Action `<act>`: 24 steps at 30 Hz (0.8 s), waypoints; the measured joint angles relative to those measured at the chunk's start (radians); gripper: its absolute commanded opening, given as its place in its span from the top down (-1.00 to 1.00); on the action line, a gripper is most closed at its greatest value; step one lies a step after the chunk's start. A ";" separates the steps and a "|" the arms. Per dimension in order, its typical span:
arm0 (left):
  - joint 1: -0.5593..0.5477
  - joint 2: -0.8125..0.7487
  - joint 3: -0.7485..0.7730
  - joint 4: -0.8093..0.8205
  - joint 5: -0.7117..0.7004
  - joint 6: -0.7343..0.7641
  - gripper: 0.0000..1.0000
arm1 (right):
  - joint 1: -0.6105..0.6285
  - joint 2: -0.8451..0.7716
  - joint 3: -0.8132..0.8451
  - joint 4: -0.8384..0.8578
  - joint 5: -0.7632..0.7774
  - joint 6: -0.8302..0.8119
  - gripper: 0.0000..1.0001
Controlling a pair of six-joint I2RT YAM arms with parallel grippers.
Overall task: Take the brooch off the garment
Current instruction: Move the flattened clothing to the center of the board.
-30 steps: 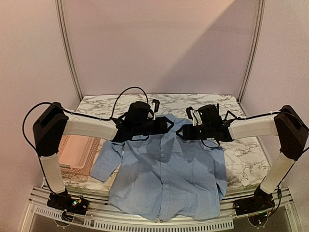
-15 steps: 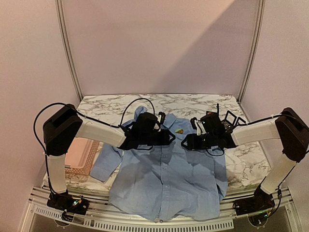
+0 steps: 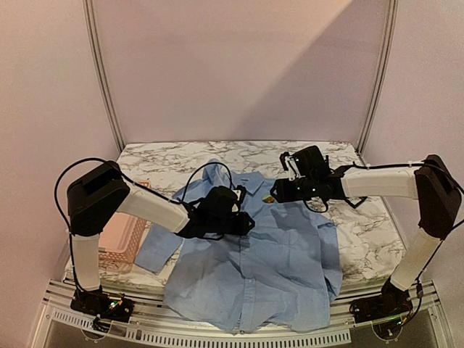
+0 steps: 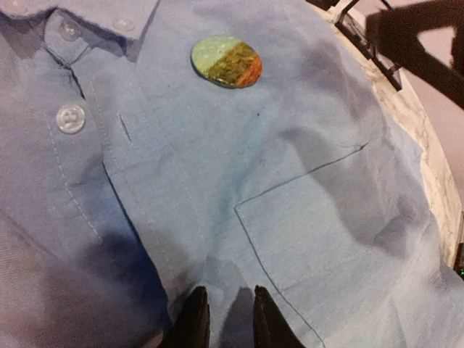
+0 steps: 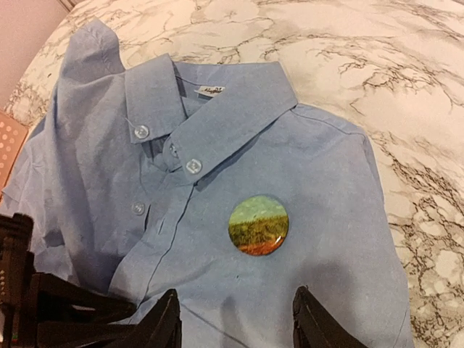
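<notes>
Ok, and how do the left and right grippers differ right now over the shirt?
The left gripper has its jaws standing narrow, close to the shirt beside the chest pocket; the right gripper holds its jaws about half open. The right gripper has the round brooch straight ahead between its jaws; the left gripper sits farther from the brooch. Both are over the shirt's front, and neither touches the brooch.

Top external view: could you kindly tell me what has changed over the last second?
The left gripper moved nearer, onto the shirt, its jaws narrowing. The right gripper drew back toward the far side, uncovering the brooch. The shirt and pink basket stayed put.
</notes>
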 measured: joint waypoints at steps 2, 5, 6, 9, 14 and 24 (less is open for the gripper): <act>-0.012 -0.010 -0.016 0.004 -0.012 0.002 0.55 | 0.000 0.043 0.036 -0.008 0.006 -0.023 0.02; -0.026 -0.021 -0.033 0.010 -0.022 0.002 0.55 | 0.000 0.105 0.083 -0.024 0.008 -0.052 0.02; -0.031 -0.026 -0.039 0.010 -0.026 0.002 0.55 | 0.000 0.124 0.097 -0.032 0.007 -0.062 0.01; -0.042 -0.038 -0.052 0.005 -0.034 0.002 0.55 | 0.000 0.168 0.127 -0.053 0.004 -0.095 -0.05; -0.049 -0.049 -0.060 -0.006 -0.037 0.003 0.55 | 0.000 0.219 0.181 -0.092 0.002 -0.137 -0.12; -0.053 -0.063 -0.061 -0.040 -0.038 0.006 0.55 | 0.018 0.282 0.224 -0.137 0.030 -0.180 -0.15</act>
